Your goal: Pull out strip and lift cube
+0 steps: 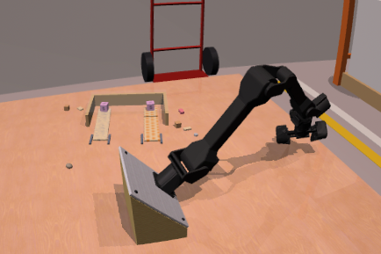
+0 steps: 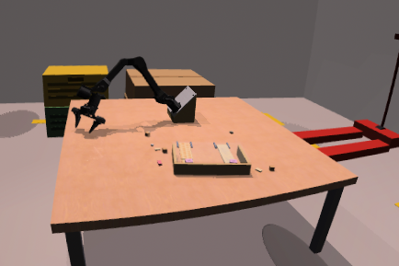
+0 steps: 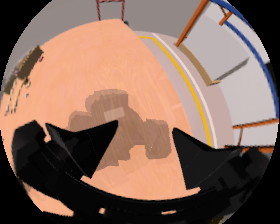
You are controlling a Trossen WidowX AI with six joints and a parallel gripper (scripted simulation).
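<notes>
Top view: U-shaped low wooden fence (image 1: 127, 98) on the wood-grain counter (image 1: 263, 203). Inside it two flat strips, each with a small purple cube at its far end: pale strip (image 1: 101, 125) with cube (image 1: 104, 106), orange patterned strip (image 1: 152, 126) with cube (image 1: 150, 105). Can't tell which cube is labelled or which strip is whole. Small blocks and pebbles scattered around the fence. Black arm runs from a wedge base with a grey plate (image 1: 151, 190), nearer the camera than the fence. Hand (image 1: 302, 133) is well to the right of the fence, low over the counter, fingers wide, nothing held.

Exterior view: hand (image 2: 86, 122) far from the fence (image 2: 211, 168), near the counter edge.

Wrist view: two dark pointed fingers spread apart, bare counter and shadow between.
</notes>
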